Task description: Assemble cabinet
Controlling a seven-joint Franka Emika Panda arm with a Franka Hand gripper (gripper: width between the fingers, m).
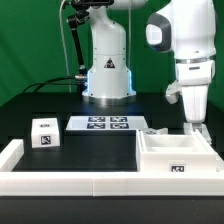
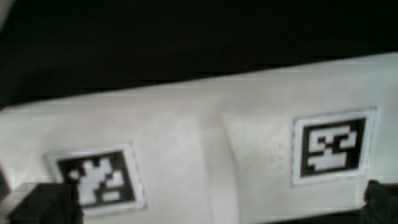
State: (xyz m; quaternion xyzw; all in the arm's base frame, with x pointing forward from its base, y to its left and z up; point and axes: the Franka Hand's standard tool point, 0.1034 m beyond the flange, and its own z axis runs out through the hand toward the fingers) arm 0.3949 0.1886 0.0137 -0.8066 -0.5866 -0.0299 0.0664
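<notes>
At the desk's (image 1: 100, 150) front edge, toward the exterior view's right, I see the cabinet box (image 1: 155, 168). My gripper (image 1: 195, 126) hovers low behind it, over a tagged white piece, jaws wide apart, holding nothing. The small block (image 1: 44, 132) sits well apart.

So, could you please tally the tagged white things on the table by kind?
large box: 1
small block: 1
marker board: 1
piece behind the box: at least 1
Total: at least 4
</notes>
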